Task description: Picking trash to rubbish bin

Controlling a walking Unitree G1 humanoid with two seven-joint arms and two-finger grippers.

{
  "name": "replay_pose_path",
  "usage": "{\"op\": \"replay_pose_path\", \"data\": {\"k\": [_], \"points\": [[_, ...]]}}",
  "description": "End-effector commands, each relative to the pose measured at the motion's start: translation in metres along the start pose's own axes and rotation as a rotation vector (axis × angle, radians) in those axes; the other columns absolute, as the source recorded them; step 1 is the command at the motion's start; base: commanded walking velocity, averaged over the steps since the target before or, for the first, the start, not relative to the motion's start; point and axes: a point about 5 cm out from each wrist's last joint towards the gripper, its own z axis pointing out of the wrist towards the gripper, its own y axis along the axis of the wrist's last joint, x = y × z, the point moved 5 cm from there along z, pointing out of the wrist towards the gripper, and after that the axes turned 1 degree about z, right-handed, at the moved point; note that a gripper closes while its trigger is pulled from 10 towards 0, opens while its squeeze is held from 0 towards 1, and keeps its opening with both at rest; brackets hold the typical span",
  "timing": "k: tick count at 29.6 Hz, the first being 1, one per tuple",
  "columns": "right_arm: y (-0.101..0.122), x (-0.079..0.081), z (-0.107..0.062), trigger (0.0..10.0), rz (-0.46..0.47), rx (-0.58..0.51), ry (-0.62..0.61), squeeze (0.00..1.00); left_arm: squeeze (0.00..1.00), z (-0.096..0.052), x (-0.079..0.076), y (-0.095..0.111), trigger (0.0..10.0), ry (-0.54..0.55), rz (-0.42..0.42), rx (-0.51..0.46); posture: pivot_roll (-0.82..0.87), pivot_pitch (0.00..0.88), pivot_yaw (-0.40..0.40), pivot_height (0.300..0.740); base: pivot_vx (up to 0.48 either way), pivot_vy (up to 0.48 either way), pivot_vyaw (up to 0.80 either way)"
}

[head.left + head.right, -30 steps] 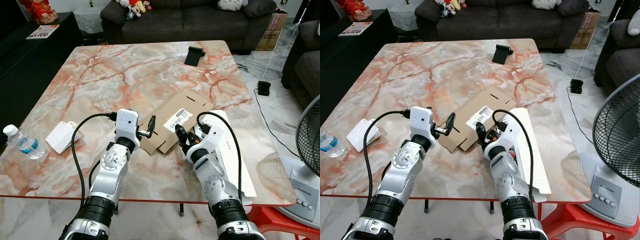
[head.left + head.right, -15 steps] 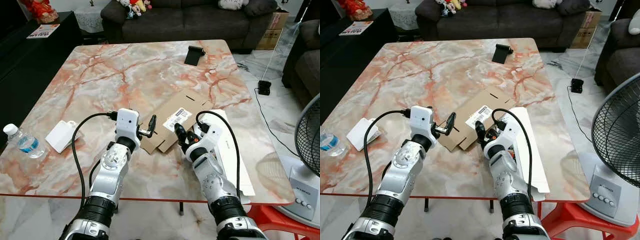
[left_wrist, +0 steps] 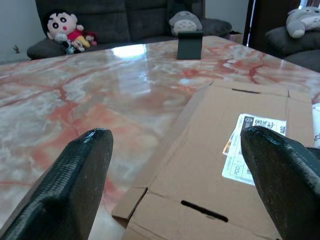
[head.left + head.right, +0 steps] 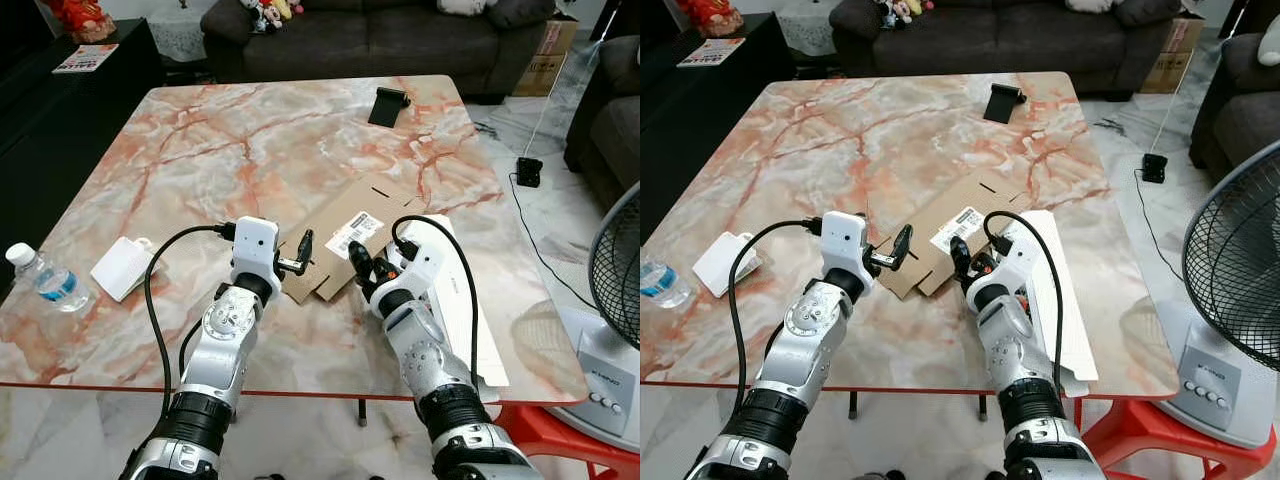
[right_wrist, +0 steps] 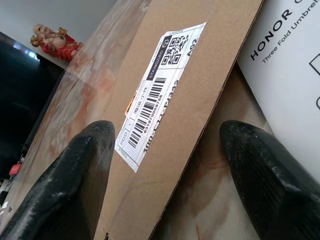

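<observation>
A flattened brown cardboard box with a white barcode label lies on the marble table. My left gripper hovers at the cardboard's near left edge, fingers spread wide apart over the sheet. At the near right edge is my right gripper, also open, its fingers straddling the labelled part. Neither gripper holds anything. A white flat box printed "HONOR" lies just right of the cardboard, partly under my right arm.
A water bottle and a white packet sit near the table's left edge. A black phone stand is at the far side. A fan and a red stool stand to the right, with sofas behind.
The camera view has shifted slightly. Both grippers stay open at the cardboard's near edge, and the cardboard has not moved.
</observation>
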Motion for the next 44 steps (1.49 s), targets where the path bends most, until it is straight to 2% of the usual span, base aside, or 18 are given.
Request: {"op": "replay_pose_path", "data": {"k": [1,23,24,25,26,35,44], "points": [[-0.012,0.047,0.013,10.0,0.052,0.032,0.095,0.00,0.00,-0.002,0.000,0.000,10.0,0.000,-0.002,0.003,0.16,0.127,0.049,0.740,0.000,0.000,0.00],[-0.013,0.058,0.017,10.0,0.043,0.034,0.122,0.00,0.00,-0.003,-0.002,0.001,10.0,-0.008,0.008,0.000,0.16,0.124,0.049,0.740,0.000,0.000,0.00],[-0.013,0.058,0.017,3.6,0.043,0.034,0.123,0.00,0.00,-0.003,-0.002,0.001,10.0,-0.008,0.008,0.000,0.16,0.124,0.049,0.740,0.000,0.000,0.00],[-0.013,0.058,0.017,3.6,0.042,0.034,0.124,0.00,0.00,-0.003,-0.002,0.001,10.0,-0.008,0.008,0.000,0.16,0.125,0.050,0.740,0.000,0.000,0.00],[-0.013,0.058,0.017,0.0,0.041,0.033,0.124,0.00,0.00,-0.003,-0.002,0.001,10.0,-0.009,0.008,0.000,0.16,0.125,0.050,0.740,0.000,0.000,0.00],[-0.016,0.060,0.017,0.0,0.044,0.033,0.137,0.00,0.00,-0.004,-0.002,0.001,10.0,-0.009,0.009,0.001,0.16,0.125,0.053,0.740,0.000,0.000,0.00],[-0.018,0.055,0.014,0.0,0.059,0.025,0.132,0.00,0.00,-0.004,-0.003,-0.001,10.0,-0.018,0.010,0.006,0.16,0.122,0.062,0.740,0.000,0.000,0.00]]}}
